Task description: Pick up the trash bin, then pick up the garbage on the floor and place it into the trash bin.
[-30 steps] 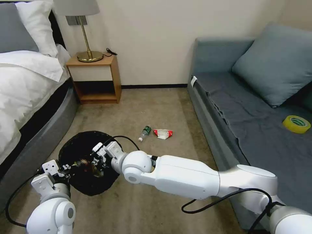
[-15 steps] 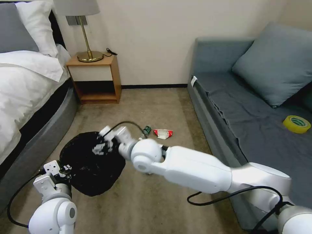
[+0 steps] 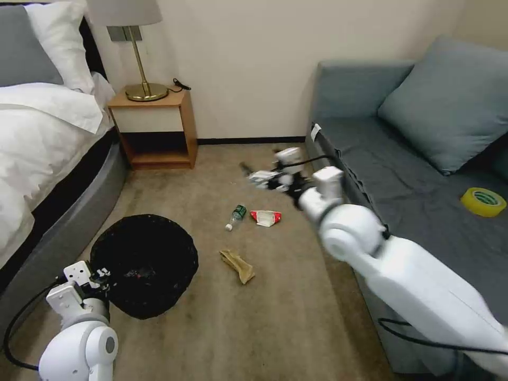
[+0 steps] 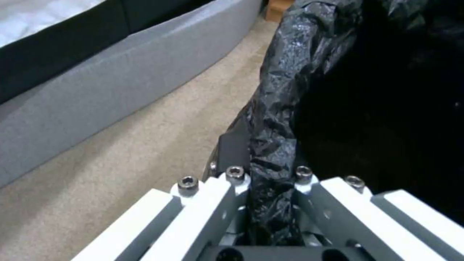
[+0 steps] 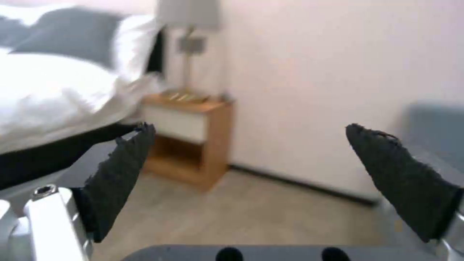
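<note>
The trash bin (image 3: 143, 264), round with a black bag liner, hangs low over the carpet at the left. My left gripper (image 3: 98, 278) is shut on its near rim; in the left wrist view the left gripper (image 4: 266, 175) pinches the crinkled black liner (image 4: 275, 119). On the floor lies garbage: a tan paper wad (image 3: 238, 266), a small clear bottle with a green label (image 3: 235, 216) and a red-and-white packet (image 3: 266, 217). My right gripper (image 3: 262, 177) is raised beyond the packet, near the sofa's corner. The right gripper (image 5: 251, 156) is open, nothing between its dark pads (image 5: 121, 174).
A bed (image 3: 37, 159) runs along the left. A wooden nightstand (image 3: 156, 127) with a brass lamp stands at the back wall. A grey-blue sofa (image 3: 402, 180) fills the right side, with a yellow tape roll (image 3: 482, 201) on its seat. Open carpet lies between.
My right arm has lifted out of the trash bin and swung right and away toward the sofa. The brownish piece it held over the bin is gone from its fingers. The tan wad is now uncovered.
</note>
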### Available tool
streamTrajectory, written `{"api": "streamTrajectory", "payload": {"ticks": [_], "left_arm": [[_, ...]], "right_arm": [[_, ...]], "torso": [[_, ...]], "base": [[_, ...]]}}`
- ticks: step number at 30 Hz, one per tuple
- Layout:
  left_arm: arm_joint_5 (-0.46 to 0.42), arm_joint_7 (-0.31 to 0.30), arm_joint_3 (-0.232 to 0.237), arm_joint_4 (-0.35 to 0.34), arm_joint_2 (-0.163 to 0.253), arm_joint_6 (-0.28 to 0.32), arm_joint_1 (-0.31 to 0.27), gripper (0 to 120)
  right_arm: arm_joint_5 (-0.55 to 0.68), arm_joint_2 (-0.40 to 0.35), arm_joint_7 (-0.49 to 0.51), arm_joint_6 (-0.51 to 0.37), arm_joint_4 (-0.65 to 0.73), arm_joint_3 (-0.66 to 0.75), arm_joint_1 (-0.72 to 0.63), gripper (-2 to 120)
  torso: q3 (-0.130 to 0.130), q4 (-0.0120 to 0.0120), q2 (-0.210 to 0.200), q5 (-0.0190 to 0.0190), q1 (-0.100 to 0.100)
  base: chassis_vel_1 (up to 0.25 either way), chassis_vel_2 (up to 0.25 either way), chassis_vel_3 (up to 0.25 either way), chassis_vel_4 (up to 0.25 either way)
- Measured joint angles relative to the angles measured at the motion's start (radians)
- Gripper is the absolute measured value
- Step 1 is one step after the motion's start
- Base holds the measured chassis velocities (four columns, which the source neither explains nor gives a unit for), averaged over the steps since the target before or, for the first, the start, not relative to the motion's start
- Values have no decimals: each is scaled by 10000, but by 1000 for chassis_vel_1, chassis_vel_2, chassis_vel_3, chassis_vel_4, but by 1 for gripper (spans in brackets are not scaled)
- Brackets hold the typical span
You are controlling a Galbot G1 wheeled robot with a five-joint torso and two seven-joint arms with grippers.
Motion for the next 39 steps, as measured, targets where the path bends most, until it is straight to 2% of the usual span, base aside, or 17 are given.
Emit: {"api": "streamTrajectory", "payload": {"ticks": [1,3,5,8,13,15,16,20,21,25,30,39], "left_arm": [[0,0,0,0,0,0,0,2],[6,8,20,49,-6,-13,-20,2],[8,12,28,57,-6,-14,-24,2],[16,23,51,88,-4,-16,-50,2],[24,27,62,104,-1,-25,-67,2],[23,40,66,108,-6,-49,-75,2],[23,40,66,108,-6,-49,-75,2],[-30,56,34,104,3,-67,-65,2],[-30,56,34,104,3,-67,-65,2],[-115,60,-19,63,18,-70,-42,2],[-156,70,-25,47,58,-84,-13,2],[-198,81,-39,22,54,-121,16,2]], "right_arm": [[0,0,0,0,0,0,0,100],[-784,-65,-68,314,462,1145,-1067,100],[-998,-42,-69,398,641,1524,-1482,100],[-1904,253,70,856,1287,2751,-2940,100],[-2571,628,95,1113,1833,3522,-4134,100],[-3175,1105,58,1606,2064,3845,-5425,100],[-3175,1105,58,1606,2064,3845,-5425,100],[-4464,2230,41,2383,1995,3722,-6870,100],[-4464,2230,41,2383,1995,3722,-6870,100],[-5067,3017,0,2644,1948,3509,-7527,100],[-5418,3435,-140,2853,1805,3393,-7755,100],[-5445,3484,-325,2953,1704,3373,-7835,100]], "torso": [[0,0,0,0,0],[0,2,0,-1,0],[-1,1,0,-2,0],[-1,-1,1,0,0],[-1,1,0,-3,-1],[-1,1,1,-3,0],[-1,1,1,-3,0],[-1,1,0,-2,0],[-1,1,0,-2,0],[-1,2,1,-4,0],[-1,1,1,-5,0],[0,2,1,-3,0]], "base": [[0,0,0,0],[0,0,0,0],[0,0,0,0],[0,0,0,0],[0,0,0,0],[0,0,0,0],[0,0,0,0],[0,0,0,0],[0,0,0,0],[0,0,0,0],[0,0,0,0],[0,0,0,0]]}}
